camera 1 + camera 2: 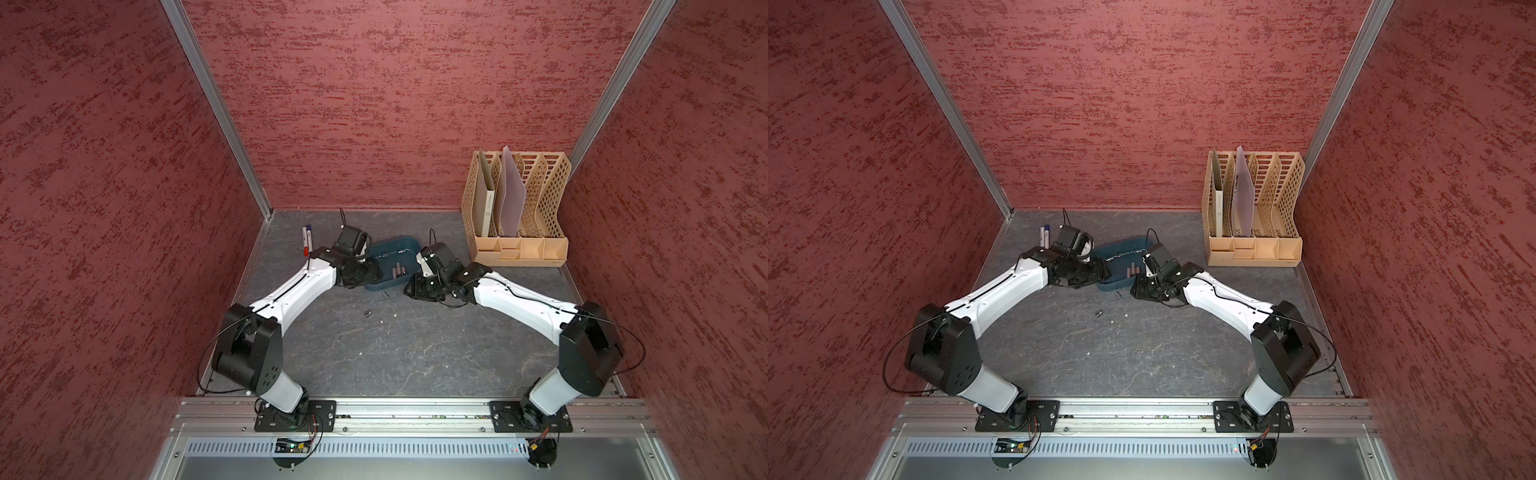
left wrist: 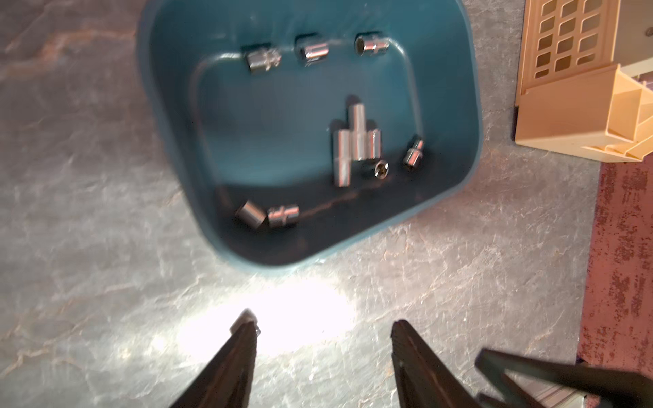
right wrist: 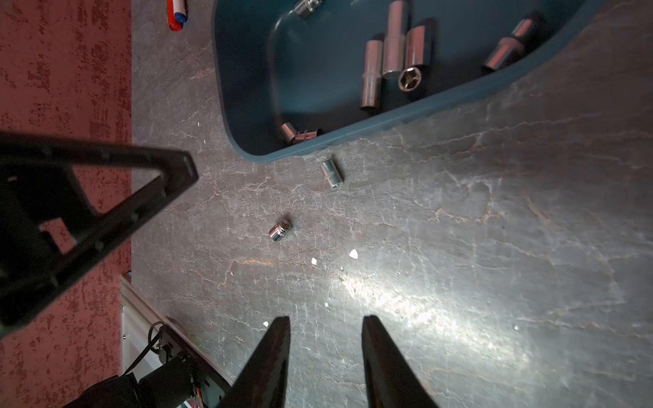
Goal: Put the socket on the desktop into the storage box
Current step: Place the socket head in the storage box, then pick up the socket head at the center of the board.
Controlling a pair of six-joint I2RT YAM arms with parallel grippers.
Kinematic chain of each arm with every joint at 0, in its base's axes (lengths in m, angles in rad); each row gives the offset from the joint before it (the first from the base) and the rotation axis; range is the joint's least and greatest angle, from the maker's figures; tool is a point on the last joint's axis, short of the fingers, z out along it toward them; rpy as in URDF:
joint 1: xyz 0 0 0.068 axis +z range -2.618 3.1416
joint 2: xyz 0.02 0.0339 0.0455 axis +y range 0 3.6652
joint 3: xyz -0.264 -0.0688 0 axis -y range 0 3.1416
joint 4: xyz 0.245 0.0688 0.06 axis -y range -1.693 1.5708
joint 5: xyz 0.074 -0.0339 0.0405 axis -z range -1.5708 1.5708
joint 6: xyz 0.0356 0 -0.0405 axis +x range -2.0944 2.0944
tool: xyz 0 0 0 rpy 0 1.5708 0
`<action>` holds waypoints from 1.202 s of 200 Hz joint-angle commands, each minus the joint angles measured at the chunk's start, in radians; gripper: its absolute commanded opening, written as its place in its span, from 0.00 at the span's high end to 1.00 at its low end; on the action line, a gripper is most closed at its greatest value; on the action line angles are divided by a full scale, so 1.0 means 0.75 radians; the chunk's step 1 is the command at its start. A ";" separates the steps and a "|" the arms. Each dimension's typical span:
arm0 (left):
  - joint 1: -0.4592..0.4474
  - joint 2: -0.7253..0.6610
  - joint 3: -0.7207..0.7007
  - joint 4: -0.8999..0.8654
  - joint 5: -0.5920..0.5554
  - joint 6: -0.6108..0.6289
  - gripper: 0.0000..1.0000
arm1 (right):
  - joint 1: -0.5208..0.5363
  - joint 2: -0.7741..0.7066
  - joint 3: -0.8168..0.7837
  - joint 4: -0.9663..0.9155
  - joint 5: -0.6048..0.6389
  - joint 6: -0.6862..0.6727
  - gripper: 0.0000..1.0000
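while its jaws stand apart and empty, the right gripper (image 3: 327,325) has the nearer socket (image 3: 280,231) just ahead, lying slantwise on the desktop (image 3: 459,247), short of the storage box (image 3: 388,122).

Dark grey worktop (image 1: 415,353) veined in pale marble lines; red mottled walls (image 1: 374,104); dark teal storage box (image 2: 169,106); shiny silver sockets (image 3: 332,173); beige lattice file rack (image 1: 544,195); arms (image 1: 307,286) white with black joints.
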 commanded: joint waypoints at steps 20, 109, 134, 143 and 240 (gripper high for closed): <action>0.024 -0.227 -0.240 0.072 0.071 -0.053 0.36 | 0.053 0.081 0.098 -0.034 0.052 -0.026 0.61; 0.016 -0.365 -0.478 0.089 0.030 -0.203 0.36 | 0.117 0.162 0.155 -0.039 0.026 -0.048 0.61; -0.016 -0.340 -0.484 0.101 -0.008 -0.253 0.37 | 0.131 0.157 0.139 -0.039 0.022 -0.067 0.61; -0.031 -0.324 -0.482 0.099 -0.024 -0.274 0.37 | 0.132 0.151 0.129 -0.037 0.021 -0.067 0.61; -0.167 -0.034 -0.322 0.067 -0.210 -0.464 0.38 | 0.134 0.019 -0.067 0.008 0.043 -0.035 0.61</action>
